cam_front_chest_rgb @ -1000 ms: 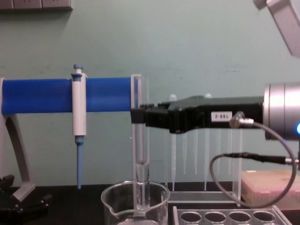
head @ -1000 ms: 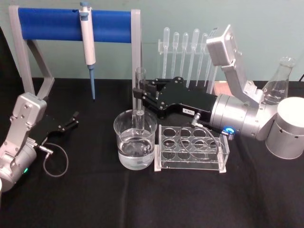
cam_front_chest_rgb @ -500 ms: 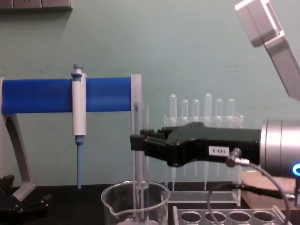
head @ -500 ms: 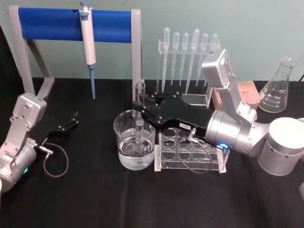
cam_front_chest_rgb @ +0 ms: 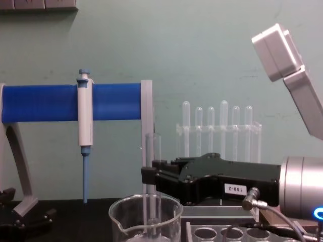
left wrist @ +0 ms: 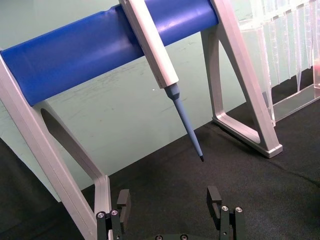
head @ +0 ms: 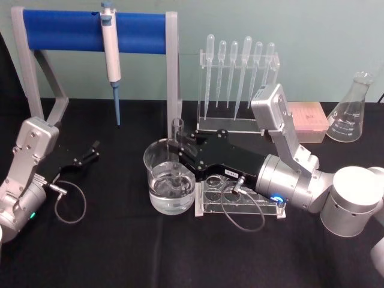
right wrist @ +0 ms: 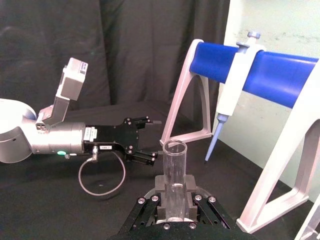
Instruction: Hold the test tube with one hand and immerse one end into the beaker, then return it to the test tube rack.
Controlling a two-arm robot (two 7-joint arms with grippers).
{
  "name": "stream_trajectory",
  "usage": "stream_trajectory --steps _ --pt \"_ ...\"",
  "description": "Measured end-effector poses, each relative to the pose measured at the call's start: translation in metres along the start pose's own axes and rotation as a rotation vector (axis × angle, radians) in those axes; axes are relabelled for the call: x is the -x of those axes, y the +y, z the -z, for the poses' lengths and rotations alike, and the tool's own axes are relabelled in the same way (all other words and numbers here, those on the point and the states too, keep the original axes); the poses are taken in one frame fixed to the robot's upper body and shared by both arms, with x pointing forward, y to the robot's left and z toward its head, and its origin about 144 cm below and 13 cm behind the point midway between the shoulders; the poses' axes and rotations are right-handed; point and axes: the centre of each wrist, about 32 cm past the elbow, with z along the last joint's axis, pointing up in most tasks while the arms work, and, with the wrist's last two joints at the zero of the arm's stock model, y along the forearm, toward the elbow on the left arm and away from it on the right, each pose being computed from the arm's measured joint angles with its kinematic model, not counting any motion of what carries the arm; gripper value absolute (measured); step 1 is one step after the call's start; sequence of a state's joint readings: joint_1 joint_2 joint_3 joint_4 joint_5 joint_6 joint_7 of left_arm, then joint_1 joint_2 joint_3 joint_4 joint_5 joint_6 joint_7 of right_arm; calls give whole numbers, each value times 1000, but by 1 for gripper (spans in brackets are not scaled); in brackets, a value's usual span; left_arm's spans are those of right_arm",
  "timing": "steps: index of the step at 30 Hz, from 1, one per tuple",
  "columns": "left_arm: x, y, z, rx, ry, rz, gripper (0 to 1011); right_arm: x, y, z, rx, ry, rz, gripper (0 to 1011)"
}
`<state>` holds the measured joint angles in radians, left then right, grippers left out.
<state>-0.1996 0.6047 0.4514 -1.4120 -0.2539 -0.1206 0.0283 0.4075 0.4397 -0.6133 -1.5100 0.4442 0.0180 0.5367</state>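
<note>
On a black table [head: 120, 252], the left gripper [head: 93, 151] is rested at the near left, with its fingers spread apart. At the centre a beaker [head: 153, 180] of clear liquid is seen, with a test tube rack [head: 201, 204] just beside it on the right. The right gripper [head: 179, 146] is stretched over the rack and clamped on an upright test tube [head: 177, 127], whose lower end is inside the beaker. Behind, a pipettor [head: 110, 48] is hung on a blue bar [head: 60, 30], and pipettes [head: 246, 66] are stood in a stand.

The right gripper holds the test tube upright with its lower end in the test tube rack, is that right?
No. The right gripper does hold the test tube upright, but its lower end is in the beaker, beside the test tube rack. The head view shows it.
</note>
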Motion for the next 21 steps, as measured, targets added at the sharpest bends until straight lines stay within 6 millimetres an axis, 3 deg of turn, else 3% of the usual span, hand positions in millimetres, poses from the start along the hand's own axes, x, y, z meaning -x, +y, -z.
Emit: stream_trajectory --steps 21 --pt "0 0 0 0 0 0 1000 3 -4 13 15 11 7 222"
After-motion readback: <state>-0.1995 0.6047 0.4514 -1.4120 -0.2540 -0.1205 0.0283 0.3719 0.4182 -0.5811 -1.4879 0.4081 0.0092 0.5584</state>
